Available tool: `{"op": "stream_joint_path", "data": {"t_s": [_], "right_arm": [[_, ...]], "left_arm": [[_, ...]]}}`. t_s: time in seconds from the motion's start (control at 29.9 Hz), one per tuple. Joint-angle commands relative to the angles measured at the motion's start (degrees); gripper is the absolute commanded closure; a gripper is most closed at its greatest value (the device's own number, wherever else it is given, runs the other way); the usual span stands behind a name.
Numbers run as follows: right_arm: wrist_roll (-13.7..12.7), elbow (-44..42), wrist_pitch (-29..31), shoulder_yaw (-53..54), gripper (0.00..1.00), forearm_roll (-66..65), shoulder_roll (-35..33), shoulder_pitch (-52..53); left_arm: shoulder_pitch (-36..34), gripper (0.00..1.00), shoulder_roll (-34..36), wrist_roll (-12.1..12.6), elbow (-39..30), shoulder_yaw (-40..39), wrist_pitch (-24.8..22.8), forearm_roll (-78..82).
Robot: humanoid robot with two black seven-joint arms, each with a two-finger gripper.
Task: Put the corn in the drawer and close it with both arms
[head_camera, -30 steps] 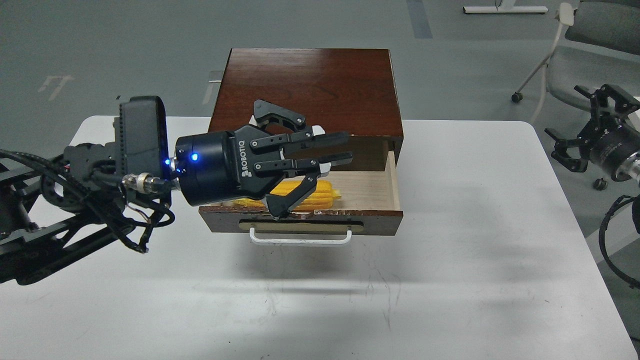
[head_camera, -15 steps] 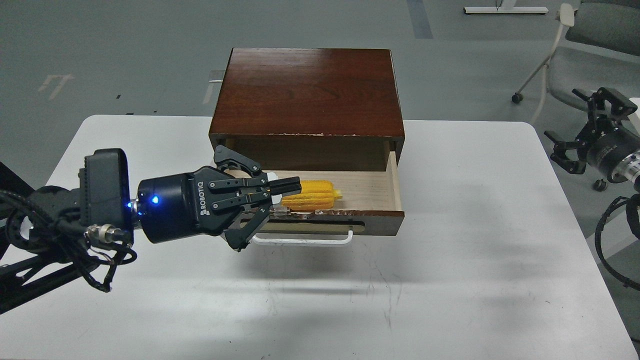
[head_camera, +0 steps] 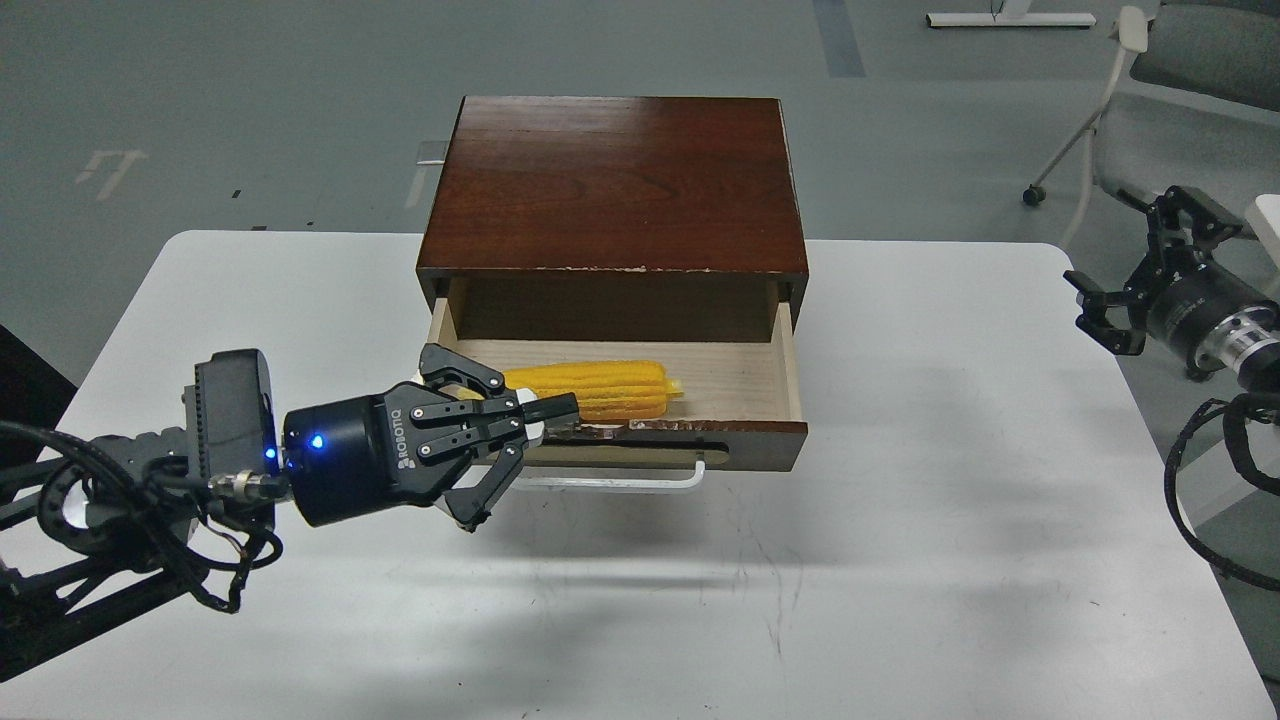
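Corn [head_camera: 590,389] is lying on its side on the pale floor of the drawer [head_camera: 750,375], near the middle of the frame, running left to right just behind the drawer's chipped front edge and touching nothing that grips it. That drawer is standing pulled out of the dark brown cabinet [head_camera: 615,180], with its white bar handle [head_camera: 610,481] showing below the front panel. Just left of the cob, the left gripper [head_camera: 545,412] is hanging over the left end of the drawer front, its fingers drawn close together with nothing between them, so it is holding nothing. At the far right edge of the frame, well apart from the cabinet and off the white table [head_camera: 900,560], the right gripper [head_camera: 1125,290] is sitting with its fingers splayed wide and empty. Judging from this, the placing looks done and the closing is what is waiting. To do it well, both arms would likely be meeting the front panel on either side of the handle, one toward each end, and pushing evenly and straight toward the top of the frame, since a push on one end alone could be skewing the drawer in its slot. The left fingers appear to need clearing the drawer's rim first, and the light cabinet may be sliding on the table if the push is sudden.
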Motion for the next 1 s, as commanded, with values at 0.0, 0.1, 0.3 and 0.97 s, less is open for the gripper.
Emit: {"op": "stream_joint_path", "data": {"t_s": [0.0, 0.1, 0.3, 0.97], "right_arm": [[0.00, 0.04, -0.57, 0.00, 0.04, 0.01, 0.20, -0.11], [0.00, -0.05, -1.72, 0.00, 0.04, 0.01, 0.28, -0.19], [0.00, -1.63, -1.72, 0.00, 0.04, 0.01, 1.34, -0.11], [0.00, -3.91, -1.90, 0.09, 0.04, 0.01, 2.92, -0.19]], "left_arm": [[1.86, 1.00, -0.21, -0.01, 0.94, 0.10, -0.02, -0.01], [4.24, 1.00, -0.21, -0.01, 1.20, -0.08, -0.02, -0.01], [4.50, 1.00, 0.31, -0.01, 1.12, 0.10, -0.02, -0.01], [12.24, 1.00, 0.84, -0.01, 5.16, 0.01, -0.02, -0.01]]}}
